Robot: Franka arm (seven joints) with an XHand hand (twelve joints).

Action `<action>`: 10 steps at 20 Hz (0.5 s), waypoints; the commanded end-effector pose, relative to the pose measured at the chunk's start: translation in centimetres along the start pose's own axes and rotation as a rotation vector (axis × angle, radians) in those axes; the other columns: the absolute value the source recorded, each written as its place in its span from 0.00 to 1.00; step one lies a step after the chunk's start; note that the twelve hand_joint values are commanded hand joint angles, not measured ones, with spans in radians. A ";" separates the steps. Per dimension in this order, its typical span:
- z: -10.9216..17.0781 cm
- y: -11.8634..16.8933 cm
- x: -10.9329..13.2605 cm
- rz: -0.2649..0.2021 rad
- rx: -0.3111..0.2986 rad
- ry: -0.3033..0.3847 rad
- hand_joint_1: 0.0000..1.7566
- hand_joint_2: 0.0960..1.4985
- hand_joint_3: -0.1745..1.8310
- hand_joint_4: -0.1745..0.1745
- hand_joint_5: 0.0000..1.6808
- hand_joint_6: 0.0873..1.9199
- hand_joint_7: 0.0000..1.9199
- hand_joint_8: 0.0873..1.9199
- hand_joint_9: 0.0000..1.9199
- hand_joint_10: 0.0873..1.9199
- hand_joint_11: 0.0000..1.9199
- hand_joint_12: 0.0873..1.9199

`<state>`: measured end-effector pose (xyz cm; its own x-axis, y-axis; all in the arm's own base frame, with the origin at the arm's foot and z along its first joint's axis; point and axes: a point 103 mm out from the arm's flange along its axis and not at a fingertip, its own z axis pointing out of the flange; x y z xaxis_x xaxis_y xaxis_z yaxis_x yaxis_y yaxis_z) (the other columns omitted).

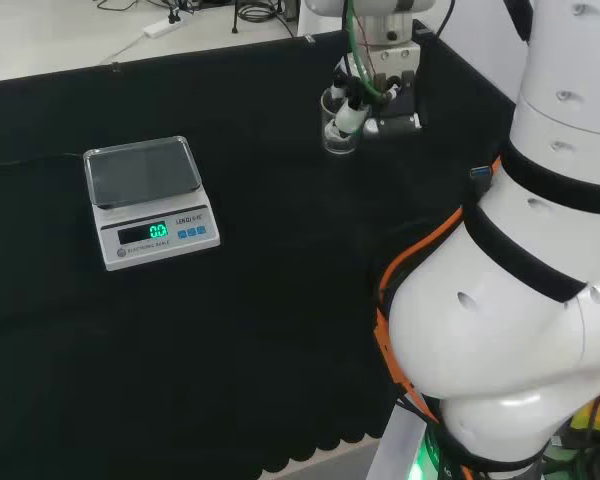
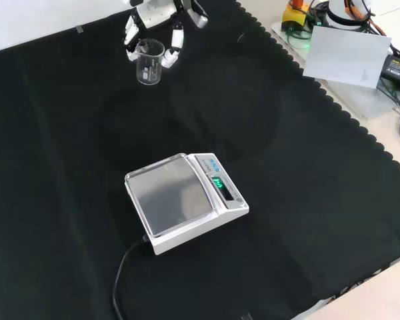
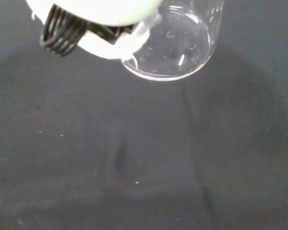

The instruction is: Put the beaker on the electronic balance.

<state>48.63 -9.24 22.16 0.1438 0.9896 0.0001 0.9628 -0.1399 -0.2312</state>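
A clear glass beaker [image 1: 337,128] [image 2: 149,63] is held upright and looks empty, over the far side of the black cloth in the head view and near the top left in the front view. My hand [image 1: 375,90] [image 2: 157,17] is at it, with fingers [image 2: 173,52] curled down on both sides of the glass. From the wrist, the beaker [image 3: 177,43] is close and a white finger [image 3: 96,24] lies against its wall. I cannot tell whether its base touches the cloth. The electronic balance [image 1: 150,200] [image 2: 183,203] sits well apart, its steel pan [image 2: 173,197] bare and its green display lit.
The balance's black cord [image 2: 123,273] runs toward the cloth's front edge in the front view. The arm's big white links [image 1: 520,300] fill the right of the head view. A grey box [image 2: 347,57] and cables lie off the cloth at the front view's top right.
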 end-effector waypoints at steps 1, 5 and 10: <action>-2.6 -0.8 3.3 -0.049 -0.021 -0.024 0.62 0.36 0.43 0.31 0.37 0.54 0.46 0.37 0.56 0.29 0.40 0.63; -3.8 -1.1 5.9 -0.091 -0.040 -0.021 0.63 0.36 0.43 0.31 0.38 0.54 0.46 0.37 0.56 0.29 0.40 0.63; -5.1 -1.1 9.4 -0.137 -0.057 -0.005 0.63 0.36 0.43 0.31 0.38 0.54 0.46 0.37 0.56 0.29 0.40 0.62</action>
<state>49.62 -2.49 26.33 0.0349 0.9994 0.0042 0.9818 -0.0335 -0.1870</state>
